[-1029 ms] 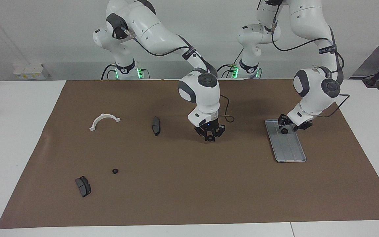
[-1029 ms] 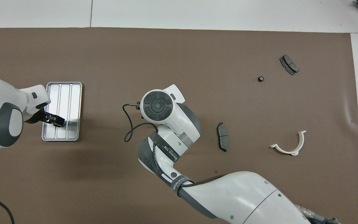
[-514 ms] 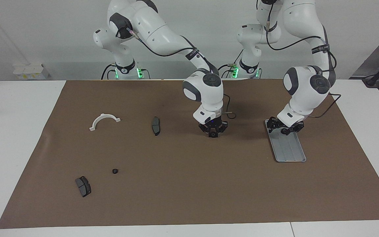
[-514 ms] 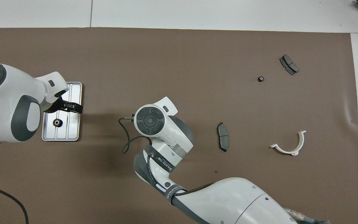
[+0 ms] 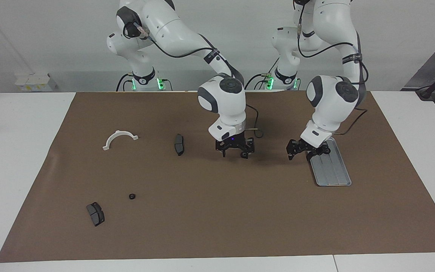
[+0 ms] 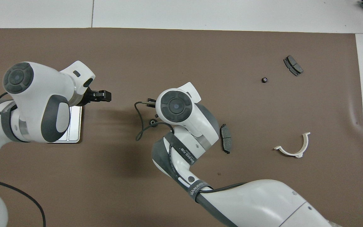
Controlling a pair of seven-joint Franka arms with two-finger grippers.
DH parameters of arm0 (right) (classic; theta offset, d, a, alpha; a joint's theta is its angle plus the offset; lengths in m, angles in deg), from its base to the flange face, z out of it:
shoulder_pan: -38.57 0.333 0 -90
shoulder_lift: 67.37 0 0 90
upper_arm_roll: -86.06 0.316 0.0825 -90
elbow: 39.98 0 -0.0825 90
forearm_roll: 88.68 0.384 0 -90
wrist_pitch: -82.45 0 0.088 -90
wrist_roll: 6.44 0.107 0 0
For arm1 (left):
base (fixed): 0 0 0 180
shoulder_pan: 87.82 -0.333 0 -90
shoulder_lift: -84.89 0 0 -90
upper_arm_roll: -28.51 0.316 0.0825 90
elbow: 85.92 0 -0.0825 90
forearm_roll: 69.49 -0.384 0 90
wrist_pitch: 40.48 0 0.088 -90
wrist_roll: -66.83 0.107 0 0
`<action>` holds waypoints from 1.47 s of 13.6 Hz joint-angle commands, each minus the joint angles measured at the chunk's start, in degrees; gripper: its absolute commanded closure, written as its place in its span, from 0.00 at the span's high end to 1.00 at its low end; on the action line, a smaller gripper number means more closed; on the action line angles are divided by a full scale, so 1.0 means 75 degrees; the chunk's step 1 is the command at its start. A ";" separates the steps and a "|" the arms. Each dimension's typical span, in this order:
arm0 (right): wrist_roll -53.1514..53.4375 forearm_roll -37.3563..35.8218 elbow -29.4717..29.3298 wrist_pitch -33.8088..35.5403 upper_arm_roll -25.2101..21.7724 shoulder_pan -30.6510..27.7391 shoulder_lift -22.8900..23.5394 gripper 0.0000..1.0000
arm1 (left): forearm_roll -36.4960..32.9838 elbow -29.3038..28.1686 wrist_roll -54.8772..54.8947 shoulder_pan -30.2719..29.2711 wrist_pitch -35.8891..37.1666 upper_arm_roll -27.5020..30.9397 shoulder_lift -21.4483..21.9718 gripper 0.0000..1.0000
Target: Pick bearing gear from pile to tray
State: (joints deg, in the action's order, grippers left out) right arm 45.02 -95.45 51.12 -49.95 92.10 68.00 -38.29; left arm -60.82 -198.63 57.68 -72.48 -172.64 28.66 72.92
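Gear (image 5: 131, 196) of the pile, small, black and round, lies flat on the brown mat (image 5: 202, 226) in the lower part of the facing view, toward the right arm's end of the desk (image 5: 21, 158); in the overhead view it sits high in the frame. It touches nothing. One dark brake pad (image 5: 95, 214) lies near it, lower in the facing view. The other brake pad (image 5: 179, 144) and the white half-ring (image 5: 120, 139) lie well apart from it, higher in that view.

It looks stiff and light and is probably smooth, so it may skid or roll if nudged from the side. The best hold would likely be straight down, pinching across the outer rim.

The right gripper (image 5: 235, 150) hangs low over bare mat at mid-frame, released and empty. A small dark round shape shows by its wrist in the overhead view, but I cannot tell what it is. The left gripper (image 5: 302, 153) hangs over the upper end of the tray (image 5: 332, 170), and it is released.
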 commanded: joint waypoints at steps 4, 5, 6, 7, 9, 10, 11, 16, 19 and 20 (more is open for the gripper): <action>-0.2204 -0.0094 0.1389 0.0005 0.0109 -0.1882 -0.1415 1.00 | -0.0530 0.0239 -0.2115 0.1901 -0.0203 0.0179 -0.0605 0.75; -0.2627 -0.0082 0.1378 0.0028 0.0109 -0.2128 -0.1415 1.00 | -0.0975 0.0239 -0.2490 0.2079 -0.0319 0.0167 -0.0722 0.75; -0.3026 -0.0070 0.1366 0.0040 0.0121 -0.2386 -0.1415 1.00 | -0.1142 0.0192 -0.2622 0.2173 -0.0413 0.0156 -0.0793 0.75; -0.3448 -0.0001 0.1366 0.0040 0.0121 -0.2632 -0.1404 1.00 | -0.1179 0.0180 -0.2623 0.2290 -0.0425 0.0155 -0.0817 0.75; -0.4350 0.0012 0.1366 0.0005 0.0121 -0.3148 -0.1346 1.00 | -0.1237 0.0157 -0.2623 0.2396 -0.0542 0.0167 -0.1015 0.74; -0.4691 0.0012 0.1343 -0.0076 0.0121 -0.3348 -0.1264 1.00 | -0.1365 0.0110 -0.2623 0.2408 -0.0578 0.0156 -0.1028 0.72; -0.4972 0.0012 0.1273 -0.0147 0.0121 -0.3559 -0.1112 1.00 | -0.1390 -0.0006 -0.2623 0.2478 -0.0590 0.0155 -0.1028 0.71; -0.5748 0.0000 0.0804 -0.0850 0.0121 -0.4100 -0.0070 1.00 | -0.1402 -0.0253 -0.2577 0.2526 -0.0847 0.0144 -0.1016 0.57; -0.5912 0.0012 0.0745 -0.1050 0.0133 -0.4170 0.0178 0.98 | -0.1402 -0.0323 -0.2553 0.2537 -0.0824 0.0144 -0.1004 0.42; -0.5959 0.0012 0.0780 -0.1038 0.0133 -0.4193 0.0248 0.93 | -0.1402 -0.0335 -0.2541 0.2526 -0.0789 0.0144 -0.0993 0.33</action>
State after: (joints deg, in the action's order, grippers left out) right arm 2.47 -95.45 58.17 -57.71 92.12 37.66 -37.71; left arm -70.33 -199.64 38.76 -54.50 -177.37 28.84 64.94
